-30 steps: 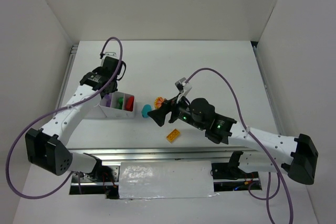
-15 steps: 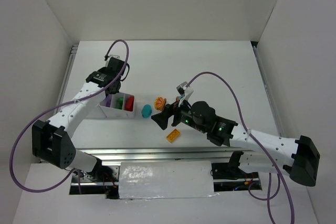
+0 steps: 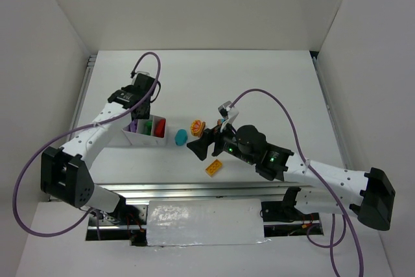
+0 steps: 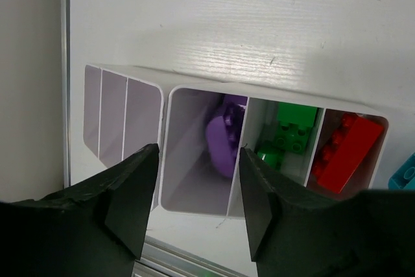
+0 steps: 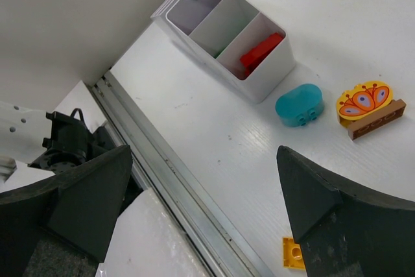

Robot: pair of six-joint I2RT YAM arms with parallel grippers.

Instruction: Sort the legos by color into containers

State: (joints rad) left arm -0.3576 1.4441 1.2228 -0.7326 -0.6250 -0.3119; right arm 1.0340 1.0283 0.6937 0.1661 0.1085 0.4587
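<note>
The white tray [image 3: 162,141] of containers lies left of centre. In the left wrist view its wall [image 4: 165,154] shows, with a purple lego [image 4: 225,139], green legos [image 4: 290,133] and a red lego [image 4: 345,154] in neighbouring compartments. My left gripper [image 3: 139,111] hovers over the purple compartment, open, with nothing between its fingers [image 4: 133,189]. On the table lie a teal oval lego [image 3: 181,137], an orange-yellow patterned lego [image 3: 198,126] on a brown brick, and a yellow brick [image 3: 213,168]. My right gripper [image 3: 196,148] hangs open and empty beside the teal oval [image 5: 299,104], above the yellow brick [image 5: 293,253].
A metal rail [image 5: 188,199] runs along the table's near edge, with a white foil-covered block [image 3: 204,222] beyond it. White walls enclose the table on three sides. The left arm's purple cable [image 3: 39,160] loops out to the left.
My left gripper's jaws have parted above the purple compartment, and that arm has swung slightly to the right. The right arm shifted a little early on, then stayed still.
</note>
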